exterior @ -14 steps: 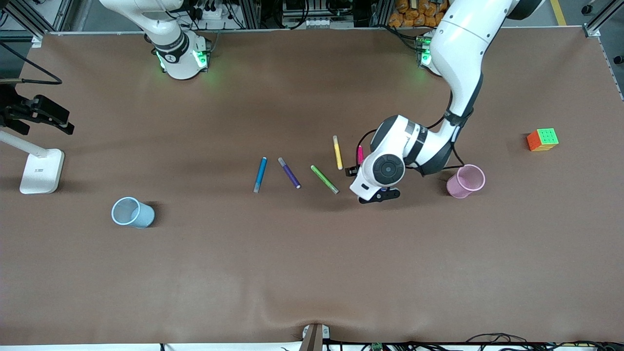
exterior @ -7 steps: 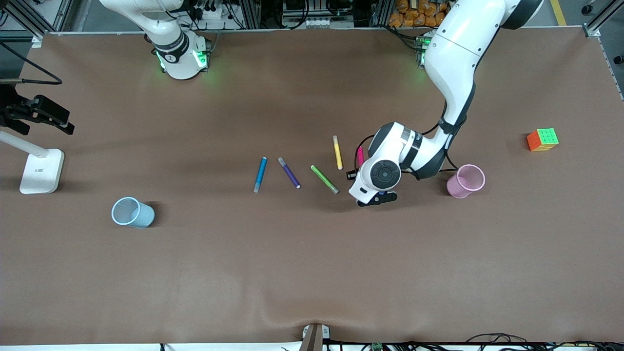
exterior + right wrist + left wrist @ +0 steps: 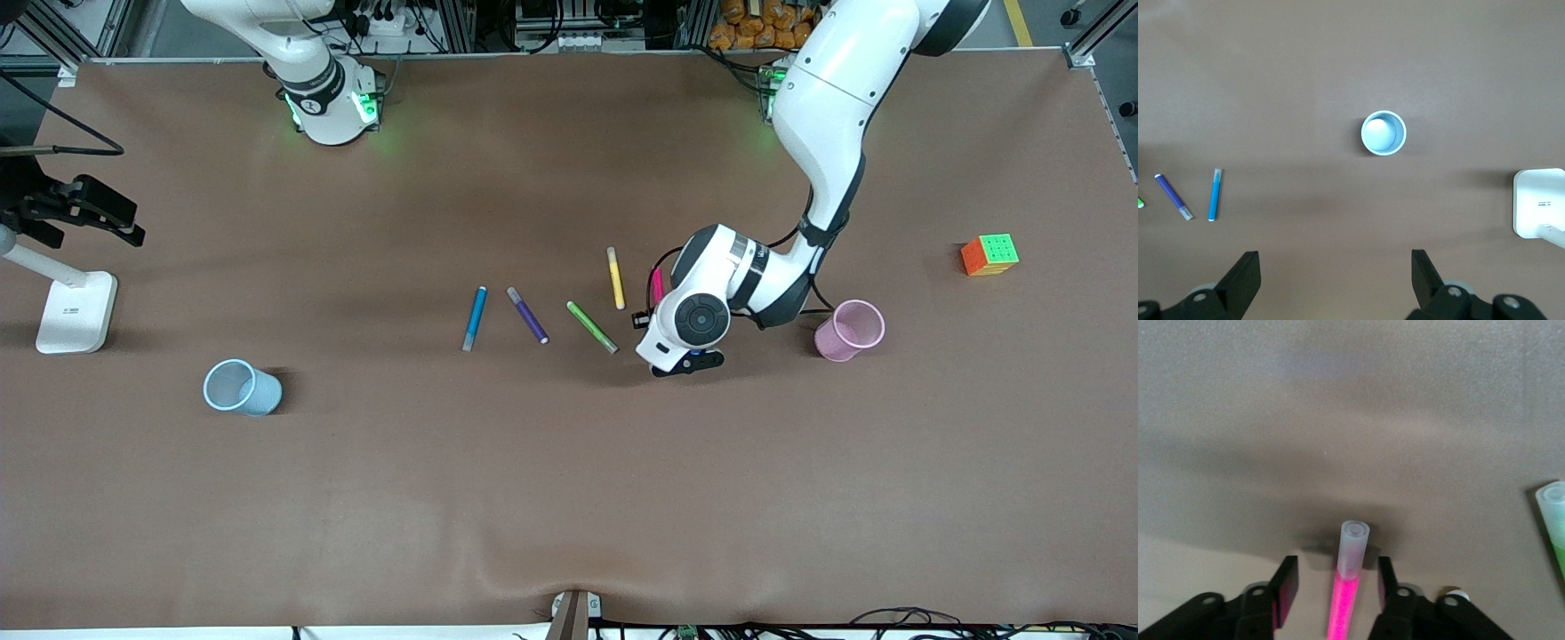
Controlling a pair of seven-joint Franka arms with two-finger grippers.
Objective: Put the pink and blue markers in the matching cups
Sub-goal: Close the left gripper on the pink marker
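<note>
- Left gripper (image 3: 1333, 587): low over the table, straddling the pink marker (image 3: 1346, 587); jaws partly narrowed, a gap visible on each side of the barrel, no grip yet.
- Pink marker: lying flat between the fingers (image 3: 1286, 583), pale cap end protruding past the fingertips; in the front view it lies beside the yellow marker (image 3: 614, 277), mostly hidden by the wrist.
- Risk: uneven finger contact may roll or skew the slim barrel so it slips out; probable cause, the marker sitting slightly off-centre.
- Risk: fingertips this low may scrape the table.
- Pink cup (image 3: 850, 330): upright, near the left gripper, toward the left arm's end.
- Blue marker (image 3: 475, 317), blue cup (image 3: 241, 388): well apart.
- Right gripper (image 3: 1335, 280): waits wide open, high over the blue cup.
</note>
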